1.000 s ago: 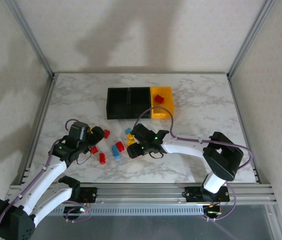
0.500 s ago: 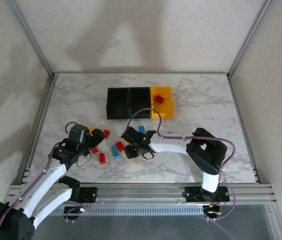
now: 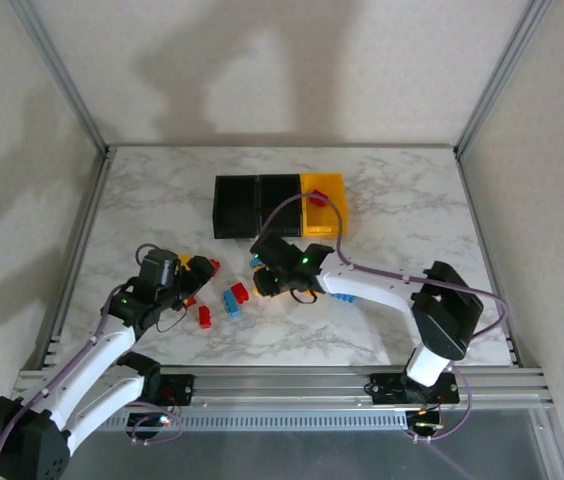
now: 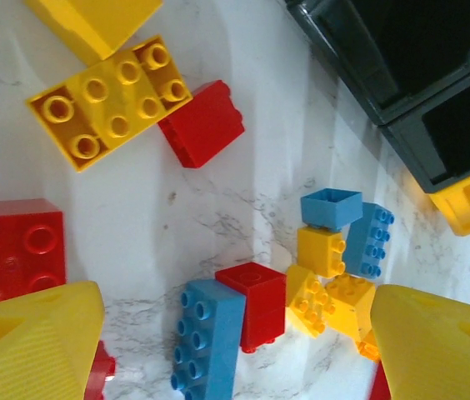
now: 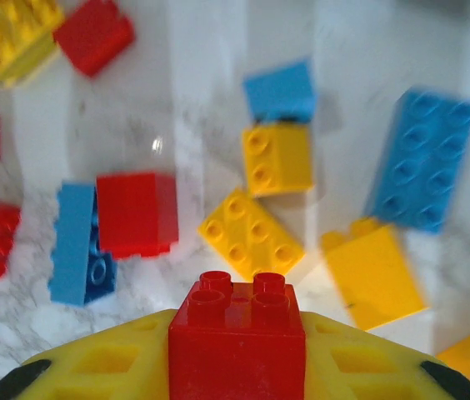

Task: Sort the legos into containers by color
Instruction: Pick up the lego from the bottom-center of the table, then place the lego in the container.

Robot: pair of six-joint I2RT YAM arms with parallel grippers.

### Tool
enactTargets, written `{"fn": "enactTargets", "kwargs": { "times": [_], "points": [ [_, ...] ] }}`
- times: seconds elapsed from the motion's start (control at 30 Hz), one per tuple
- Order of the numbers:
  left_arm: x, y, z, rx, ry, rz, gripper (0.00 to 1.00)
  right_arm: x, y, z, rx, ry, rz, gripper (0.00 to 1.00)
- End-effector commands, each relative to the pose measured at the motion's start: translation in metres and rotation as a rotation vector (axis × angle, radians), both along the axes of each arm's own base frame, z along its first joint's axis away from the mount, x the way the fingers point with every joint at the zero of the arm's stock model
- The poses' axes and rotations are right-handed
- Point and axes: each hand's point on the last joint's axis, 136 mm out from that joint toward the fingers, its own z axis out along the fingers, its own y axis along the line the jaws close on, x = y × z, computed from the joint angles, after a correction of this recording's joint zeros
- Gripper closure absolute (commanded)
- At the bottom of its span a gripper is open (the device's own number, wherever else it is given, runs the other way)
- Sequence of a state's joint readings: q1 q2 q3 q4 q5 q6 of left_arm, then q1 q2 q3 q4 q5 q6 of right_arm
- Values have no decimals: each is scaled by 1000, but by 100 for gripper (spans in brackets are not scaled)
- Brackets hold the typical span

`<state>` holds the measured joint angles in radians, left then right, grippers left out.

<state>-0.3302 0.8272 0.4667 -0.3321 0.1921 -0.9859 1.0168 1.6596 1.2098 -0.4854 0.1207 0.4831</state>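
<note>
**Site finding: robot test cell in a laboratory**

The premises present as an enclosed lab bench, not a home or shop. Plain white walls (image 3: 292, 90) close three sides, held by bare aluminium posts (image 3: 62, 75). Two white robot arms, left arm (image 3: 87, 360) and right arm (image 3: 372, 290), are bolted to a slotted metal rail (image 3: 292, 380) at the near edge of a marble-patterned counter (image 3: 412, 320). Items on the counter: toy bricks (image 3: 234, 298) and small bins (image 3: 234, 228).

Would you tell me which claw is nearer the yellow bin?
Right: the right claw hangs near-left of the yellow bin; the left claw lies farther left, past the bricks.
</note>
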Motion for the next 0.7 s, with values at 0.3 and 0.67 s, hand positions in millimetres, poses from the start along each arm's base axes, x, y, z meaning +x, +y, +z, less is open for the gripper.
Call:
{"fn": "enactTargets", "kwargs": {
  "times": [0.3, 0.67],
  "points": [
    [36, -66, 30, -68, -106, -122, 16, 143, -92, 53, 21, -158, -312, 63],
    [46, -92, 24, -51, -95, -171, 17, 227, -124, 14, 10, -117, -446, 63]
  ]
}}
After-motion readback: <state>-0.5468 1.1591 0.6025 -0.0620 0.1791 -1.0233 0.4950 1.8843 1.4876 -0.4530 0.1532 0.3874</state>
